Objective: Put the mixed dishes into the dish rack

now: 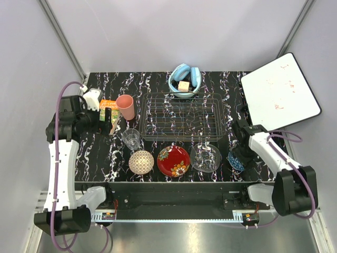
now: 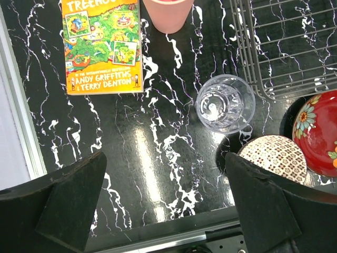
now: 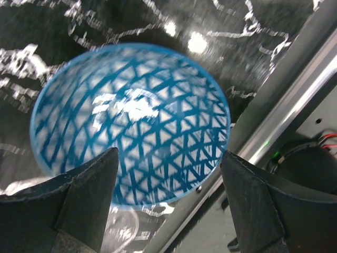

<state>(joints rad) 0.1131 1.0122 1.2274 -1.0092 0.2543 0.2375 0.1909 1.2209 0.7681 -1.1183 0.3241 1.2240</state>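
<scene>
Right end effector [image 3: 168, 155] hangs released, jaws spread over the blue patterned bowl [image 3: 131, 121] at the black marbled worktop's [image 1: 102, 153] near edge, at four o'clock from the dish rack [image 1: 181, 116]. Left end effector [image 2: 166, 158], also released, hovers with the clear glass tumbler [image 2: 225, 103] between its three and four o'clock.

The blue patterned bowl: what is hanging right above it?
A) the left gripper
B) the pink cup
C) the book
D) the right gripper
D: the right wrist view looks straight down into the blue patterned bowl, with the open right gripper hanging over it.
</scene>
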